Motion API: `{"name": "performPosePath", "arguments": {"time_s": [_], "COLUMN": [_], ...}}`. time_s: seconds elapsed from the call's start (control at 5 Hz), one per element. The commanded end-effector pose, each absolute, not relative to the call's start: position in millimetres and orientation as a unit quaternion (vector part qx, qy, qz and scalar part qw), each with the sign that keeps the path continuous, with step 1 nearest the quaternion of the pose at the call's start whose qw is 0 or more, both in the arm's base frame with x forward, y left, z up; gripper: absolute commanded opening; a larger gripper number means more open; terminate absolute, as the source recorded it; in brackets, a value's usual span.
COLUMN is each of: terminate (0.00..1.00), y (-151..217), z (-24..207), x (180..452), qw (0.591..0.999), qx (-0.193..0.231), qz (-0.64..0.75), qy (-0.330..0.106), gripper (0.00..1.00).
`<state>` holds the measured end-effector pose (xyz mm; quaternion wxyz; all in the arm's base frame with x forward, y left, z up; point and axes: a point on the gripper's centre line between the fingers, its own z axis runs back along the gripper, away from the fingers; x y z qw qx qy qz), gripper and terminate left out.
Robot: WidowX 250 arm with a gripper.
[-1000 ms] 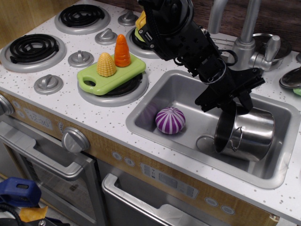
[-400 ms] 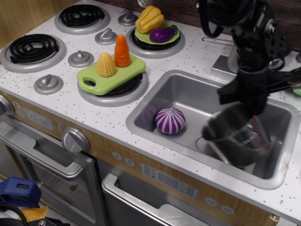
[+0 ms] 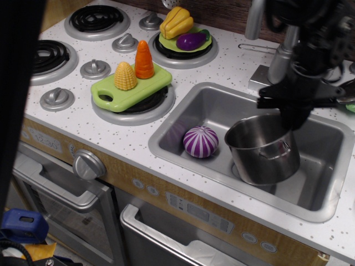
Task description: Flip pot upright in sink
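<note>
The pot is in the sink, at the right of the frame, with its open mouth up and a little tilted. The gripper comes from above and is clenched on the far rim of the pot. A striped ball lies just left of the pot, apart from it.

I can read no words, brand or numbers anywhere here; the faint markings on the stove's front panel are too blurred for me to read.
</note>
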<state>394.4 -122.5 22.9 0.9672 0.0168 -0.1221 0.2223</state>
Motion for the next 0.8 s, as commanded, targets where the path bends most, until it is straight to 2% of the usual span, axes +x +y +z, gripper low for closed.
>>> {"name": "performPosePath", "arguments": {"time_s": [0.0,0.4,0.6], "terminate": [0.0,0.0,1.0], "y": [-132.2,-132.2,-132.2], "z": [42.0,42.0,42.0], "x": [404.6,404.6,404.6], "qw": [0.971,0.971,0.971], "qx": [0.045,0.045,0.045], "qz": [0.191,0.191,0.191], "qy": [-0.136,-0.136,-0.136], "gripper": [1.0,1.0,1.0]}}
